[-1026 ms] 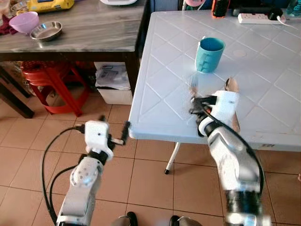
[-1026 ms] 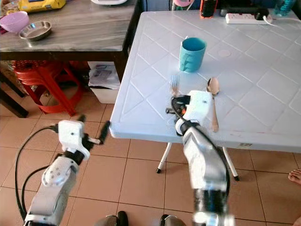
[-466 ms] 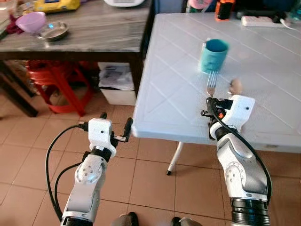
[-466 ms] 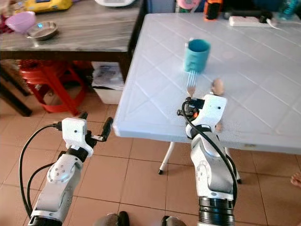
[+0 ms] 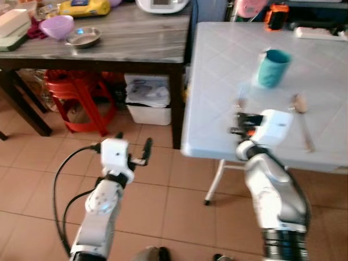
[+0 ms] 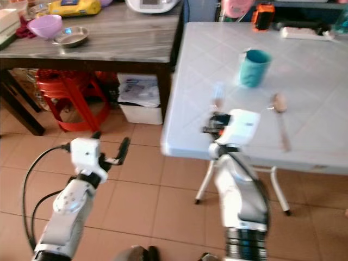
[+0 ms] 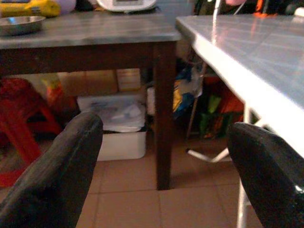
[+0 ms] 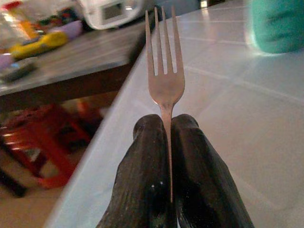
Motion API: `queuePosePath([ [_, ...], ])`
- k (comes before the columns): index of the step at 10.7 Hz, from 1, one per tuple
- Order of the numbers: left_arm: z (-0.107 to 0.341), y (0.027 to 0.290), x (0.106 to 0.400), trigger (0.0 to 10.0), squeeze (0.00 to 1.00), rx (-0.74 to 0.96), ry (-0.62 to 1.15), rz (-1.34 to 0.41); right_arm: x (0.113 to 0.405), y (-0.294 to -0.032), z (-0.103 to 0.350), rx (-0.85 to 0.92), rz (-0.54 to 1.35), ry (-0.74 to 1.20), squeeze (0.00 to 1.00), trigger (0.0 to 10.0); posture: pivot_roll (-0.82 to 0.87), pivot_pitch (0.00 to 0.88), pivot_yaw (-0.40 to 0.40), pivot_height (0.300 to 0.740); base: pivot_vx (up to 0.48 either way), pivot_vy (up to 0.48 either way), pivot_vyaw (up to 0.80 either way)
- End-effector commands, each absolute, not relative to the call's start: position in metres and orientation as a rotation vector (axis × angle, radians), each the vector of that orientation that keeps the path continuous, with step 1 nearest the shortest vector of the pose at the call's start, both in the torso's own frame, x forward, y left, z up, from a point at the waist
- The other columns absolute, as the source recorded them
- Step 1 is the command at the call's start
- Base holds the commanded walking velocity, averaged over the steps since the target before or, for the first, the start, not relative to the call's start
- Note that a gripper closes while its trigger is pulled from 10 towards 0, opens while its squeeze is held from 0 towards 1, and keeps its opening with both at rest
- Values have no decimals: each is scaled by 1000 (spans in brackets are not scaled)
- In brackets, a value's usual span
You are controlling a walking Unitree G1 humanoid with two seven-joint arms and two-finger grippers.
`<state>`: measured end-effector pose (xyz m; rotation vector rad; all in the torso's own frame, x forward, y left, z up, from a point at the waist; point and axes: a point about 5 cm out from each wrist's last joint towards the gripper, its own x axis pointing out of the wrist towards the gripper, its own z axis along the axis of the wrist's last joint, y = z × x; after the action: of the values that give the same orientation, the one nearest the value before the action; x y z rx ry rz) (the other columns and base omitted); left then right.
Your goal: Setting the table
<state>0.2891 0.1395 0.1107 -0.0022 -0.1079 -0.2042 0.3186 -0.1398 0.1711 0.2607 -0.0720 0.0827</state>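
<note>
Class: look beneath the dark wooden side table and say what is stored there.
Under the dark wooden side table stand a red plastic stool and a white plastic bin with papers on top. Whatever lies further back is hidden in shadow.

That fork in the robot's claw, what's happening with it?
The right gripper is shut on a fork, holding it tines-out over the white table. A spoon and a teal cup already sit on that table. The left gripper hangs open above the floor, holding nothing.

White table (image 6: 304, 136), teal cup (image 6: 254, 67), spoon (image 6: 280, 114) lying on it
</note>
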Motion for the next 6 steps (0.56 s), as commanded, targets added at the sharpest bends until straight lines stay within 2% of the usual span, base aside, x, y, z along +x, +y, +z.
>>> queuePosePath([
  [1,107,138,287,10000,0,5,-100,-213,318,-145,172,263,69,-81,0,10000,-53,151,66,740,0,390,0],
  [6,105,134,288,10000,0,-3,-97,-220,319,-147,173,259,66,-83,0,10000,-57,146,63,740,0,395,0],
])
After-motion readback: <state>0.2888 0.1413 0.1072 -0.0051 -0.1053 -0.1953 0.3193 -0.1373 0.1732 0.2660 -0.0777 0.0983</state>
